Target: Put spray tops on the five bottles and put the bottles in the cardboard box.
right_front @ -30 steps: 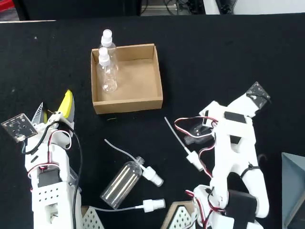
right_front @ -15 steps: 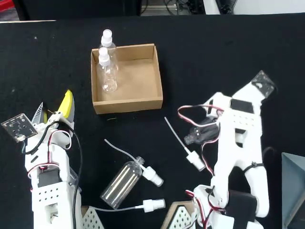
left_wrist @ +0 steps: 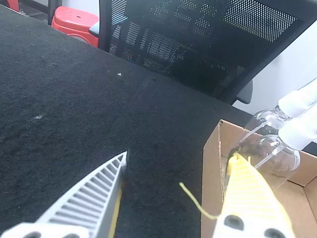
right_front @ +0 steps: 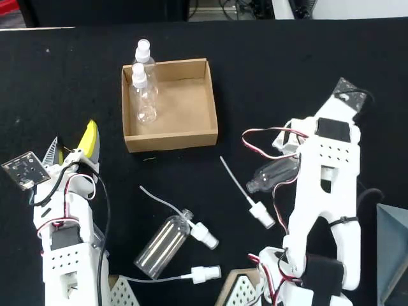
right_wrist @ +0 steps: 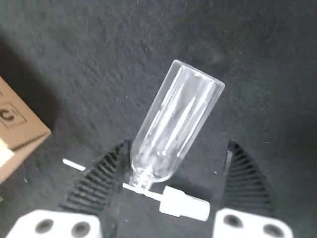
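Between right jaws, spread apart: capless bottle (right_wrist: 174, 124), nearer one side.

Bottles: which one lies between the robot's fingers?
The capless bottle lying between the right gripper's open fingers; two capped ones are in the cardboard box, another bottle lies near the left arm.

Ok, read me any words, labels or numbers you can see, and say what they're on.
Box: a dark printed mark on its outer wall, cut off at the picture's edge, not readable.
Bottle: clear, no label seen.
No other text can be made out.
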Motion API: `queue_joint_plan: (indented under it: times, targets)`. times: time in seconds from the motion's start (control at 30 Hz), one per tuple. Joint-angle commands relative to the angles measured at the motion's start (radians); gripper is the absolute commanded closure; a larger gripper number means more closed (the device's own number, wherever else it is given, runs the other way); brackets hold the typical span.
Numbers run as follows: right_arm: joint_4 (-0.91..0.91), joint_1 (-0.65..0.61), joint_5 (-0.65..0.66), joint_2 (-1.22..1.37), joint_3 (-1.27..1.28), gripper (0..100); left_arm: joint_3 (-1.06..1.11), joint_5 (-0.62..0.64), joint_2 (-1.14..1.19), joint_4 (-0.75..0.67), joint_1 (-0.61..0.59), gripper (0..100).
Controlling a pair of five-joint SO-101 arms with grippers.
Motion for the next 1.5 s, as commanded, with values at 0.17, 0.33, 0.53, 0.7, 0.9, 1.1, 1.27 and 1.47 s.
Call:
queue_joint_plan:
  times: [0.17, 0.33, 0.53, 0.7, 0.9, 1.1, 1.27, 1.47]
  targets:
    - [0.038, 0.017, 0.394, 0.004, -0.064, 75.5, 0.022, -0.008, -0.014, 0.000, 0.001, 70]
    - [0.040, 0.005, 0.565, 0.004, -0.068, 75.5, 0.021, -0.008, -0.014, 0.000, 0.002, 70]
    - [0.040, -0.034, 0.701, 0.004, -0.064, 75.1, 0.021, -0.008, -0.014, 0.000, 0.004, 70]
    - [0.048, -0.032, 0.947, 0.004, -0.062, 75.1, 0.022, -0.008, -0.014, 0.000, 0.004, 70]
    - [0.081, -0.037, 1.198, 0.004, -0.062, 75.0, 0.022, -0.008, -0.014, 0.000, 0.001, 70]
    - [0.084, -0.038, 1.393, 0.004, -0.061, 75.0, 0.022, -0.008, -0.014, 0.000, 0.002, 70]
    - [0.106, -0.044, 1.536, 0.004, -0.061, 75.0, 0.024, -0.008, -0.014, 0.000, 0.004, 70]
    - [0.126, -0.072, 1.617, 0.004, -0.061, 75.0, 0.024, -0.008, -0.014, 0.000, 0.002, 70]
